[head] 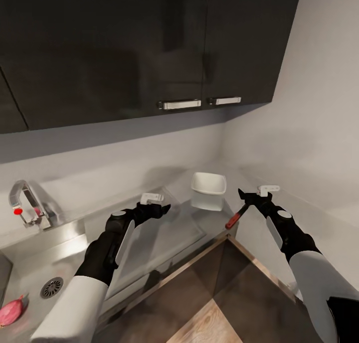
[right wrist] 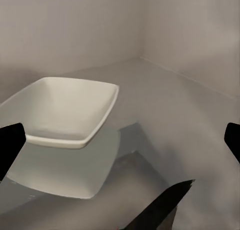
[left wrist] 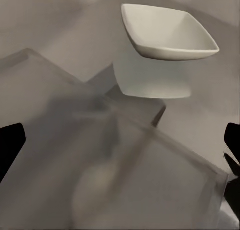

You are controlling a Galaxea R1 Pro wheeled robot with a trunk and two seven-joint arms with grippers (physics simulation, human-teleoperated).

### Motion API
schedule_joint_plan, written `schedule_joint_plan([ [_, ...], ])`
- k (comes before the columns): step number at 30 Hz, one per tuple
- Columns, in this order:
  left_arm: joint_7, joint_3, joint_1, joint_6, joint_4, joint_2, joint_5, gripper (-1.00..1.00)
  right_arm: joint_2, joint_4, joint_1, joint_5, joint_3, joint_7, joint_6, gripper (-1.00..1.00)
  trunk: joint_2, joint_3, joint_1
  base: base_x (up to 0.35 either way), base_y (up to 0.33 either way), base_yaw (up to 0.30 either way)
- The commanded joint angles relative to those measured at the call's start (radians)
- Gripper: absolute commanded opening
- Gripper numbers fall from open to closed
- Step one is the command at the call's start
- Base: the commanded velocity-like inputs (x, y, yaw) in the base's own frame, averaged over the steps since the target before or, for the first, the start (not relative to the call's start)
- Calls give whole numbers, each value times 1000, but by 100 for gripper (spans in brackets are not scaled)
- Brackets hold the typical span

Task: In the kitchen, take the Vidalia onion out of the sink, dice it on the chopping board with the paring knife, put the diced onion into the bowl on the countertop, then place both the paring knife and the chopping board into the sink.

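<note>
Right end effector [head: 248, 197]: open, empty; paring knife [head: 236, 217] on bench by bowl. Left end effector [head: 162, 206]: open, empty. Bowl [head: 208, 188]: bench [head: 319, 203] corner, 12 o'clock. Onion [head: 11, 310]: sink [head: 30, 263], 8 o'clock.

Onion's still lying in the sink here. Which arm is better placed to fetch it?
Left, probably. The onion lies in the sink at the robot's left, nearer the empty left gripper. The right gripper is empty too, over by the bowl.

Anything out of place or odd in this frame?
No: the red-handled paring knife lies on the countertop. The reddish onion lies in the grey steel sink.
</note>
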Motion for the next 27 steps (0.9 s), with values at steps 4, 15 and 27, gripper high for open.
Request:
schedule_joint_plan([
  [4, -2, 1, -1, 5, -1, 0, 1, 100, 0, 1, -1, -4, -3, 7, -1, 100, -2, -2, 1, 237, -171, 0],
  [15, -1, 1, -1, 3, -1, 0, 1, 100, 0, 1, -1, -4, -3, 7, -1, 100, -2, -2, 1, 235, -181, 0],
  [27, -1, 1, -1, 3, -1, 0, 1, 100, 0, 1, -1, -4, -3, 7, 1, 100, -2, -2, 1, 13, -11, 0],
])
